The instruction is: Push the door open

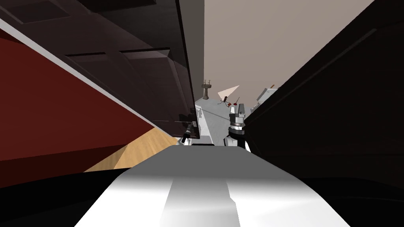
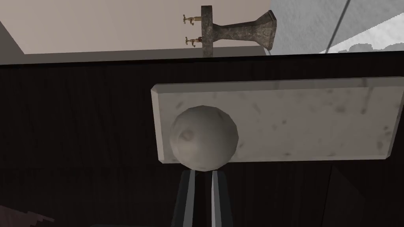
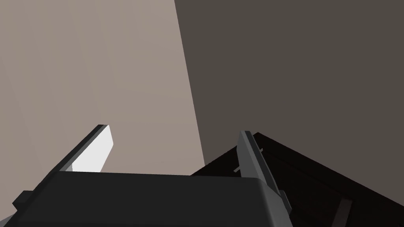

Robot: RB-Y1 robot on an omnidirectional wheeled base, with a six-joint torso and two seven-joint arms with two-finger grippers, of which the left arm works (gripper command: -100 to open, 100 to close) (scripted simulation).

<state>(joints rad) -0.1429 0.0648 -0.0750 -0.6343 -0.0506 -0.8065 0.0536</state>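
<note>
Left gripper (image 2: pixel 202 175): fingers (image 2: pixel 189 193) drawn close together with a thin slit between them, gripping nothing; the tips come right up to the knob. In the head view it sits low against the door's free edge (image 1: pixel 185 138).
Knob (image 2: pixel 204 137): round, dull grey and faceted, just past the left fingertips and overlapping them from this angle. I cannot tell whether they touch.
Backplate (image 2: pixel 296 118): pale, mottled, oblong slab with bevelled edges, fixed flat on the door. The knob stands at one end of it.
Door (image 2: pixel 79 118): very dark brown and panelled. In the head view it stands on the robot's left (image 1: pixel 130 79), swung partly open, with a gap between its free edge and the dark surface opposite.
Right gripper (image 3: pixel 173 146): fingers spread wide with nothing between them. In the head view it is raised in the gap to the right of the door (image 1: pixel 240 108), well apart from the knob.
Dark flat surface (image 1: pixel 335 118): near-black plane along the robot's right side.
Floor, near (image 1: pixel 146 151): light wood, at the foot of the door.
Wall, left (image 1: pixel 47 102): deep red, beside the door.
Pedestal basin (image 2: pixel 236 31): grey stone, seen beyond the door's edge; small in the head view (image 1: pixel 206 91).
Taps (image 2: pixel 191 19): two, brass-coloured, on the basin.
Floor, far (image 1: pixel 215 118): pale grey-white, beyond the gap.
</note>
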